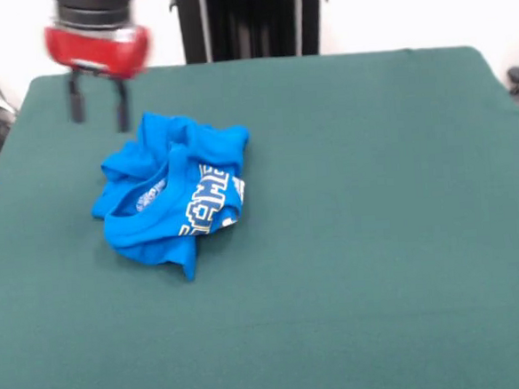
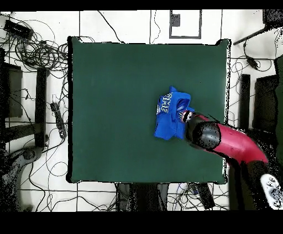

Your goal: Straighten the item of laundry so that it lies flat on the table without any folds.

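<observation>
1. One crumpled blue T-shirt [image 1: 175, 193] lies bunched on the left half of the green table [image 1: 377, 222] in the front view, its white lettering partly folded under. The gripper [image 1: 98, 106] hangs empty just above the shirt's far-left edge, fingers [image 1: 122, 111] parted.
2. From overhead, the shirt [image 2: 171, 113] sits right of the table's [image 2: 110, 110] centre, the red arm [image 2: 232, 144] covering its edge.

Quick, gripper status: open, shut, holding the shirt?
Gripper: open, holding nothing; its fingers hang above the table, just behind the crumpled shirt.
</observation>
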